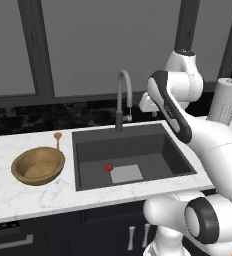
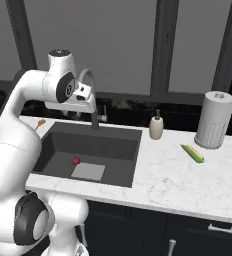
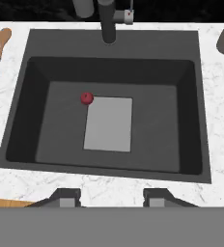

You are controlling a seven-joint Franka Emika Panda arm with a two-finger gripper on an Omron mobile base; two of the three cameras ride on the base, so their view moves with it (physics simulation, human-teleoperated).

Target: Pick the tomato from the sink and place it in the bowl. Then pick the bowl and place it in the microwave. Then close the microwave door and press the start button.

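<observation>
The tomato (image 3: 87,98) lies on the sink (image 3: 191,120) floor, touching the far-left corner of the pale square (image 3: 108,124). The pincer (image 3: 105,198) hangs high above the near rim, jaws apart, empty. The small round fruit could roll from closing fingers, or the arm could strike the faucet (image 1: 123,95) while descending. The bowl (image 1: 38,165) waits on the desk (image 1: 33,195), left. No microwave can be made out.

A white marble tabletop (image 2: 178,175) runs under dark-framed windows (image 1: 88,45), with a black backsplash (image 1: 33,120) and dark cabinets (image 2: 153,227) below.
</observation>
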